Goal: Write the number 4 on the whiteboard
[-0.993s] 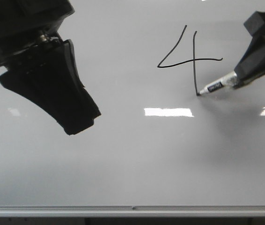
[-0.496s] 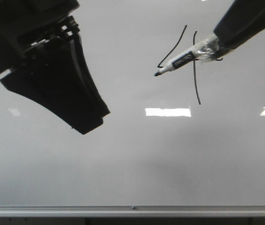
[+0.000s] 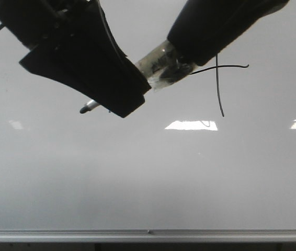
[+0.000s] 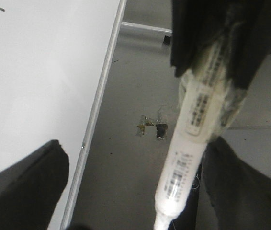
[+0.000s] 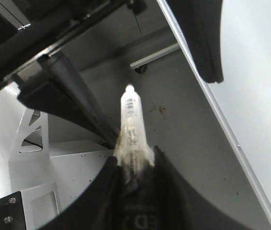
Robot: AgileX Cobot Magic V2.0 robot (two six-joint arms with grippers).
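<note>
The whiteboard [image 3: 148, 178] filled the front view, with its silver rail [image 3: 148, 234] along the lower edge, and the number 4 [image 3: 218, 78] sat in the board's upper right area, well above the rail. Its long vertical and the right part of its wavy crossbar were plain to see; the slanted stroke and the left part of the crossbar were hidden behind the right arm, so their state could not be checked at this moment. From what showed, the writing looked finished and no stroke seemed open or missing. The right hand [image 5: 135, 165] was clamped on the marker [image 3: 161, 65], whose taped white barrel ran out from the fingers toward the left of the number 4, its dark tip [image 3: 83, 110] showing beyond the left hand and well apart from the drawn lines. Whether the tip touched the whiteboard could not be told from the front view, but the wrist views showed open floor behind the barrel, which suggested it was off the surface. The left hand [image 3: 129, 102] held nothing; its dark fingers stood apart on either side of the marker in its own wrist view, so it read as wide open, just left of the number 4 and crossing in front of the marker. What seemed left, by judgement, was for the left hand to take the marker from the right.
</note>
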